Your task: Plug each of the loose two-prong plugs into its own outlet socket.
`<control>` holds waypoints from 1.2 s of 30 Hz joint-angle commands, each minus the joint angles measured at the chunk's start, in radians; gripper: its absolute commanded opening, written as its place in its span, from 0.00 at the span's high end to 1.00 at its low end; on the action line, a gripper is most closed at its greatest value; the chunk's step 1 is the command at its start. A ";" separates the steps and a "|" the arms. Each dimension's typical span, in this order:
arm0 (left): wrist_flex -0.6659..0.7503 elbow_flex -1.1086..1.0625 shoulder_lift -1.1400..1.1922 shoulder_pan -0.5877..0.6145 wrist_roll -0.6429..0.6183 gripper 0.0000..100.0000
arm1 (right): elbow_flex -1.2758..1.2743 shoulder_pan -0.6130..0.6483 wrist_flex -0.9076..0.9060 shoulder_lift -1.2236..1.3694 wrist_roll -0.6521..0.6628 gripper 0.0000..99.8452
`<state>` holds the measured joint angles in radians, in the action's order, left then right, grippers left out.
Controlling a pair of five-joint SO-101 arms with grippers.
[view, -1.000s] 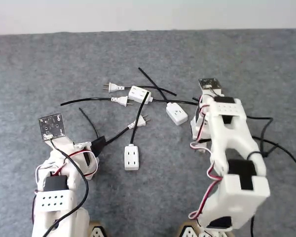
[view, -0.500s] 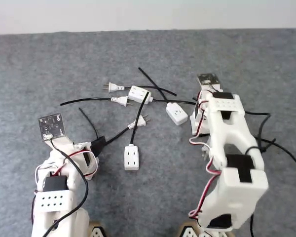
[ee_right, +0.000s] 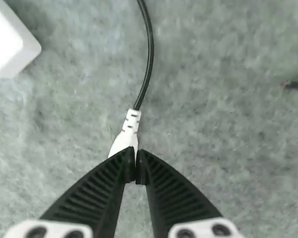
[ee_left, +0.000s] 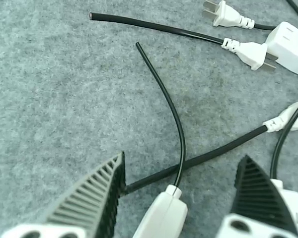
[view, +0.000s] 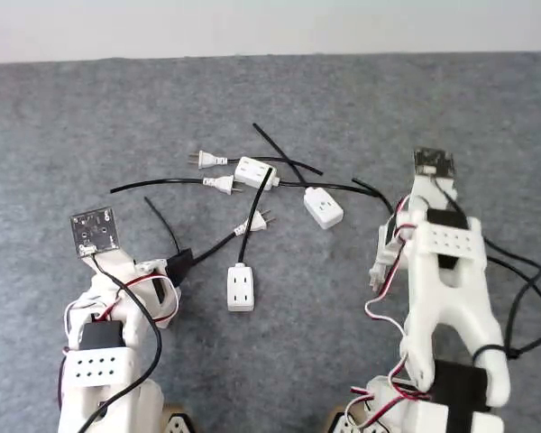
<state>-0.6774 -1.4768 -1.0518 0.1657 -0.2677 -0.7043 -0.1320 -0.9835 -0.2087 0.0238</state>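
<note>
Right wrist view: right gripper (ee_right: 135, 166) is shut on nothing, just above a white plug (ee_right: 125, 139). Its black cord (ee_right: 148, 59) trails away toward the far side. The prongs point toward the near side. The plug sits just right of the middle socket block (ee_right: 7, 42), on the grey mat (view: 90, 108). High view shows two more blocks, a far socket block (view: 252, 171) and a near socket block (view: 241, 287). It also shows three loose plugs: far plug (view: 207, 160), second plug (view: 224, 184) just beside the far block, and third plug (view: 257, 221). None looks seated. Left gripper (ee_left: 183, 161) hangs spread wide at near left, holding nothing. A white cord-end piece (ee_left: 161, 218) lies between its jaws; plug or socket, cannot tell. Judgement: this is the pick stage on the first plug, with no insertions done. The next move needs the prongs exposed and lined up with the slots of the middle block. That probably means a grip further back on the plug body. The light block will likely slide on the mat unless the left gripper braces it.
</note>
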 commanded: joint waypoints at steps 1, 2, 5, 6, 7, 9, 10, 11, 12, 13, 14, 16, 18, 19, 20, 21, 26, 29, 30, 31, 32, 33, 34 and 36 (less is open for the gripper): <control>-0.002 0.008 -0.014 0.005 0.008 0.67 | -0.014 -0.007 0.056 -0.041 -0.043 0.95; -0.002 0.008 -0.014 0.005 0.008 0.67 | -0.017 -0.001 0.064 -0.027 -0.064 0.94; -0.003 0.008 -0.014 0.005 0.008 0.67 | -0.009 0.033 0.093 0.042 -0.084 0.93; -0.003 0.008 -0.014 0.005 0.008 0.67 | -0.008 0.042 0.120 0.070 -0.086 0.95; -0.003 0.008 -0.014 0.005 0.008 0.67 | 0.003 0.047 0.140 0.097 -0.084 0.97; -0.003 0.008 -0.014 0.005 0.008 0.67 | 0.048 0.058 0.140 0.148 -0.081 0.99; -0.003 0.008 -0.014 0.005 0.008 0.67 | 0.077 0.058 0.120 0.176 -0.081 0.99; -0.003 0.008 -0.014 0.005 0.008 0.67 | 0.109 0.059 0.101 0.203 -0.083 0.99; -0.003 0.008 -0.014 0.005 0.008 0.67 | 0.133 0.059 0.084 0.228 -0.084 0.99; -0.003 0.008 -0.014 0.005 0.008 0.67 | 0.155 0.059 0.070 0.248 -0.086 0.99; -0.003 0.008 -0.014 0.005 0.008 0.67 | 0.170 0.058 0.059 0.263 -0.087 0.99; -0.003 0.008 -0.014 0.005 0.008 0.67 | 0.192 0.054 0.047 0.288 -0.087 0.99; -0.003 0.008 -0.014 0.005 0.008 0.67 | 0.198 0.053 0.045 0.288 -0.089 0.99; -0.003 0.008 -0.014 0.005 0.008 0.67 | 0.199 0.053 0.047 0.288 -0.089 0.99; -0.003 0.008 -0.014 0.005 0.008 0.67 | 0.201 0.053 0.048 0.288 -0.091 0.98; -0.003 0.008 -0.014 0.005 0.008 0.67 | 0.201 0.054 0.050 0.288 -0.091 0.98; -0.003 0.008 -0.014 0.005 0.008 0.67 | 0.206 0.047 0.054 0.291 -0.184 0.98; -0.003 0.008 -0.014 0.005 0.008 0.67 | 0.213 0.045 0.058 0.297 -0.213 0.98; -0.003 0.008 -0.014 0.005 0.008 0.67 | 0.213 0.045 0.054 0.297 -0.215 0.98; -0.003 0.008 -0.014 0.005 0.008 0.67 | 0.212 0.047 0.053 0.297 -0.216 0.98; -0.003 0.008 -0.014 0.005 0.008 0.67 | 0.212 0.047 0.051 0.297 -0.216 0.98; -0.003 0.008 -0.014 0.005 0.008 0.67 | 0.212 0.047 0.051 0.297 -0.216 0.98; -0.003 0.008 -0.014 0.005 0.008 0.67 | 0.212 0.047 0.051 0.297 -0.216 0.98; -0.003 0.008 -0.014 0.005 0.008 0.67 | 0.212 0.047 0.051 0.298 -0.216 0.97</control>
<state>-0.6774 -1.4768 -1.0518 0.1657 -0.2677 -0.5324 -0.0783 -0.9360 0.0890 -0.1788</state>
